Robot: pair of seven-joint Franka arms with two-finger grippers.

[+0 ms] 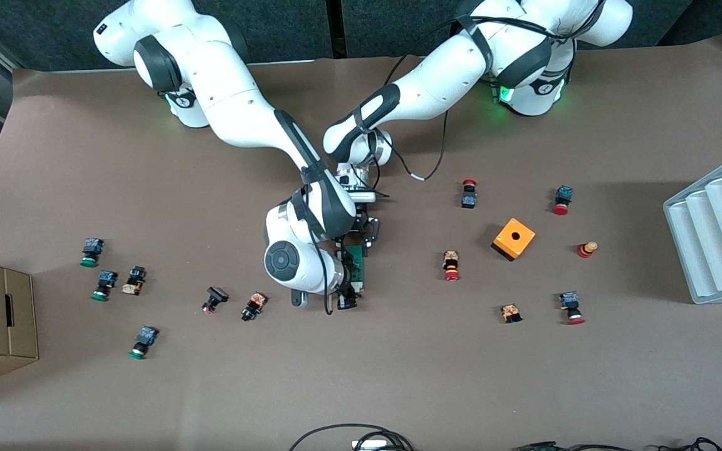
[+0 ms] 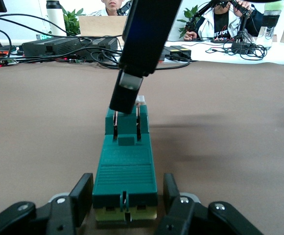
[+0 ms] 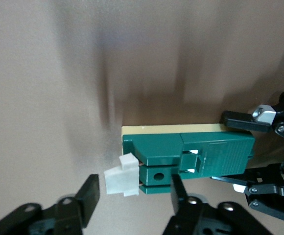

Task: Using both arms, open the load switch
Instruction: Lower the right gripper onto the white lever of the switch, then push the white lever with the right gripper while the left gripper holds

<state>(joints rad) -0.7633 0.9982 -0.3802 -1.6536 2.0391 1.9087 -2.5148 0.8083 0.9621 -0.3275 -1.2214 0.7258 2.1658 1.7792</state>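
Load switch [image 2: 125,169] between left fingers [image 2: 81,196] (table-level), right fingers [image 3: 88,196] straddling lever [image 3: 122,175]

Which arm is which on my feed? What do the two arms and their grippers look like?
Both arms, left arm and right arm, are glossy white jointed shells with black joint bands, green lights glowing at their bases. A thin black cable loops off the left arm. The right arm's wrist ends in a grey round cap. The left gripper and right gripper are black, two-fingered, with silver screws.
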